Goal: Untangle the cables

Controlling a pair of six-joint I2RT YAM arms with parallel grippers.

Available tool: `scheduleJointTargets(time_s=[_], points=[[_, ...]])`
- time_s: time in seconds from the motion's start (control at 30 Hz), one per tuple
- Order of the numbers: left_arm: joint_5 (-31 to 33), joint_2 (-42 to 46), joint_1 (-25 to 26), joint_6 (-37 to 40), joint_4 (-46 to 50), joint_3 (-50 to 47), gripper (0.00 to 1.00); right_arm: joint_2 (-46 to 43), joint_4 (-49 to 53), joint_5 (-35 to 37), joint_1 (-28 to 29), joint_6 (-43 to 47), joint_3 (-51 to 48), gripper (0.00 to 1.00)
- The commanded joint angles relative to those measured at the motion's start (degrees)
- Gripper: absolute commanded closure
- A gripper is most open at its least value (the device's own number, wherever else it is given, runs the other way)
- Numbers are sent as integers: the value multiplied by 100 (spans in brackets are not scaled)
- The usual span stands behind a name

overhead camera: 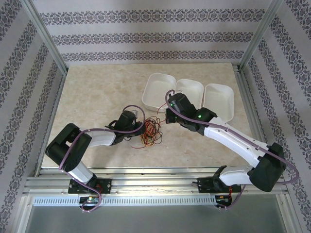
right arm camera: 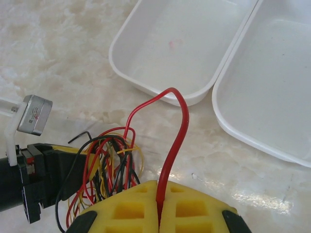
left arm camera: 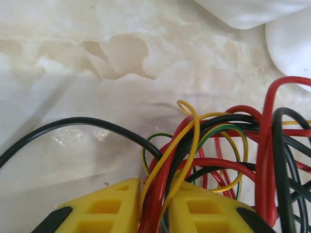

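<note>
The cables (overhead camera: 150, 132) lie as a tangle of thin red, yellow and dark wires on the marble table between the two arms. My left gripper (overhead camera: 136, 124) sits at the tangle's left edge. In the left wrist view its yellow fingers (left arm camera: 112, 208) are part open around a bundle of red, yellow and dark cables (left arm camera: 165, 165) that runs between them. My right gripper (overhead camera: 168, 116) is at the upper right of the tangle. It (right arm camera: 159, 194) is shut on a single red cable (right arm camera: 177, 131), which arches up and back down into the tangle (right arm camera: 109, 160).
Three white trays (overhead camera: 159, 90) (overhead camera: 192, 90) (overhead camera: 219, 99) stand side by side just behind the right gripper; two of them (right arm camera: 170, 43) (right arm camera: 272, 82) are close ahead in the right wrist view. The left arm's wrist (right arm camera: 34, 184) borders the tangle.
</note>
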State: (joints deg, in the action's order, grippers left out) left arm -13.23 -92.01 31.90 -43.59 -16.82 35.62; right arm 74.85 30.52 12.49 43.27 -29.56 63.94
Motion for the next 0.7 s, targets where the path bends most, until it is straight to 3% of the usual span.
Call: scheduleJointTargets(time_s=[0.0,0.53,0.67], points=[[235,133,80,-49,41,-44,82,-254,90,412,35,164,-99,100],[832,582,80,-202,331,-287,86,-802,308,873,-308,305,-189,100],[818,545,80,-246,298,-288,75,-896,321,900,-382,337,-178,100]])
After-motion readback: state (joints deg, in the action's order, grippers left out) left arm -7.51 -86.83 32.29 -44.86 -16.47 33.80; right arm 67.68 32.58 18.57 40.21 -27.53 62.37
